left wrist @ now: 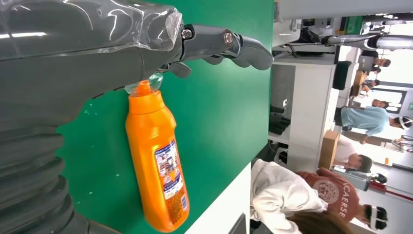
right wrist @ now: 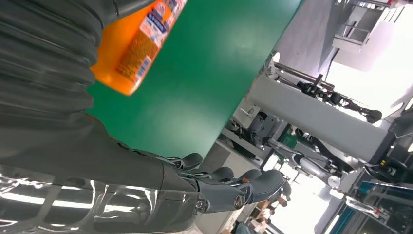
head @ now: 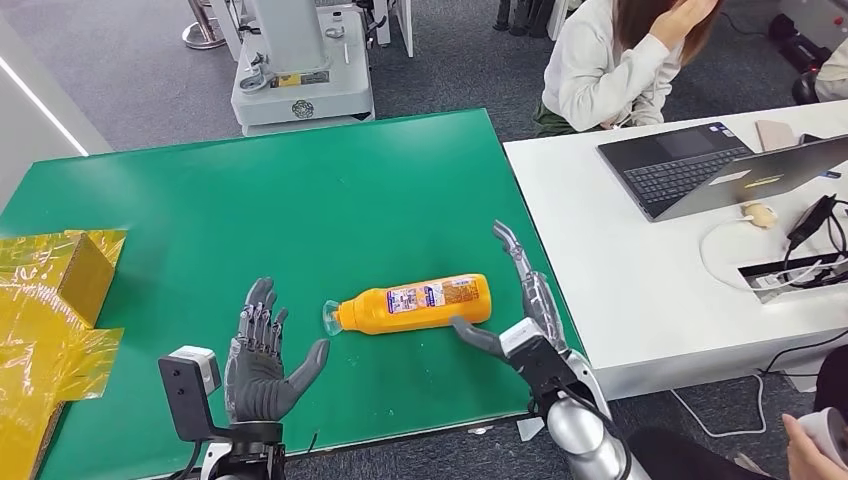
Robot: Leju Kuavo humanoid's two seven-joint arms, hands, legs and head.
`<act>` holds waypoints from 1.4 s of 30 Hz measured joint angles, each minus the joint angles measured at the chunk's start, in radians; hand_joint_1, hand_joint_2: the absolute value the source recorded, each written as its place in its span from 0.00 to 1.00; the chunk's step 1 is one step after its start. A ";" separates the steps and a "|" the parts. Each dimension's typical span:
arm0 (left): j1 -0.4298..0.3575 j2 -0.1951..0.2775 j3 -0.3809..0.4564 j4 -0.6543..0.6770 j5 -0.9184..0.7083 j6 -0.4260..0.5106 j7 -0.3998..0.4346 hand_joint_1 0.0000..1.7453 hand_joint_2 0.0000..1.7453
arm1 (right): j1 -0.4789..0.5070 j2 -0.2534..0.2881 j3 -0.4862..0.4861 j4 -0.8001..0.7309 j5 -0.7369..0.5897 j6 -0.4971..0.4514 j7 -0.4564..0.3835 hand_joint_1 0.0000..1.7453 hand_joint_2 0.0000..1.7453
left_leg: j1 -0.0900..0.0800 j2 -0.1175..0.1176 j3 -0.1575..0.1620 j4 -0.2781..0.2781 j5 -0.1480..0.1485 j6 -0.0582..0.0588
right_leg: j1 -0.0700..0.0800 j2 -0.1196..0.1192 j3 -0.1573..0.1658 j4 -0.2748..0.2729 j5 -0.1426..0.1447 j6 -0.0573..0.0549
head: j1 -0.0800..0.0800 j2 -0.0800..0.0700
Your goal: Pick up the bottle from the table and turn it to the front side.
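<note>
Far left: gold boxes (head: 45, 300) wrapped in yellow film, sitting on the edge of the green table (head: 300, 200). Left hand (head: 262, 352) hovers high over the near part of the table, palm up-ish, fingers spread wide, holding nothing; thumb points toward the bottle's neck but stays well above it. Bottle (head: 415, 304) lies on its side near the table's front edge, between the two hands, clear cap end toward the left hand, base toward the right hand. Orange body, white-and-blue label facing up. Left wrist view confirms: bottle (left wrist: 158, 161) flat on the green top, cap well below the left hand (left wrist: 214, 44), no grip. Right hand (head: 520, 300) stands at the bottle's base, fingers straight and extended along the table's right edge, can't tell whether the thumb is touching the base end or not. Nothing gripped, hand wide. Right wrist view: bottle base (right wrist: 131, 53) well below the hand's ribbed cover, fingers (right wrist: 229, 187) apart. Right of the green table: white desk (head: 620, 280) with laptop (head: 690, 165) and cables. Person in a white top (head: 610, 65) seated behind the desk.
</note>
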 joint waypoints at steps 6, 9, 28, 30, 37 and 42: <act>-0.044 0.002 -0.009 0.039 0.057 0.000 -0.031 0.00 1.00 | -0.210 -0.102 0.067 0.180 -0.089 0.016 0.005 0.00 1.00 | 0.000 0.001 0.000 0.001 0.001 0.000 | 0.000 0.001 0.000 0.000 0.003 0.001 | 0.000 0.000; -0.054 0.005 -0.018 0.052 0.072 -0.005 -0.037 0.00 1.00 | -0.307 -0.126 0.126 0.281 -0.089 0.072 0.045 0.00 1.00 | 0.000 0.001 0.000 0.001 0.002 0.000 | 0.000 0.001 0.000 0.001 0.003 0.000 | 0.000 0.000; -0.073 0.011 -0.058 0.083 0.033 -0.052 0.004 0.00 1.00 | -0.747 -0.126 0.503 0.714 -0.060 0.535 0.243 0.00 1.00 | 0.001 0.001 -0.001 0.002 0.002 -0.001 | 0.000 0.001 -0.001 0.001 0.003 0.000 | 0.000 0.000; -0.075 0.010 -0.058 0.084 0.026 -0.059 0.012 0.00 1.00 | -0.779 -0.118 0.541 0.739 -0.069 0.578 0.248 0.00 1.00 | 0.001 0.000 -0.001 0.002 0.002 -0.001 | 0.000 0.001 -0.001 0.001 0.004 0.000 | 0.000 0.000; -0.084 0.010 -0.058 0.089 0.018 -0.091 0.039 0.00 1.00 | -0.867 -0.103 0.654 0.773 -0.066 0.705 0.304 0.00 1.00 | 0.001 0.001 -0.001 0.002 0.002 -0.001 | 0.001 0.001 -0.001 0.002 0.003 0.000 | 0.000 0.000; -0.089 0.011 -0.058 0.089 0.038 -0.141 0.065 0.00 1.00 | -0.959 -0.117 0.769 0.729 -0.098 0.848 0.362 0.00 1.00 | 0.001 0.001 -0.001 0.002 0.002 -0.001 | 0.001 0.002 -0.002 0.002 0.004 0.000 | 0.000 0.000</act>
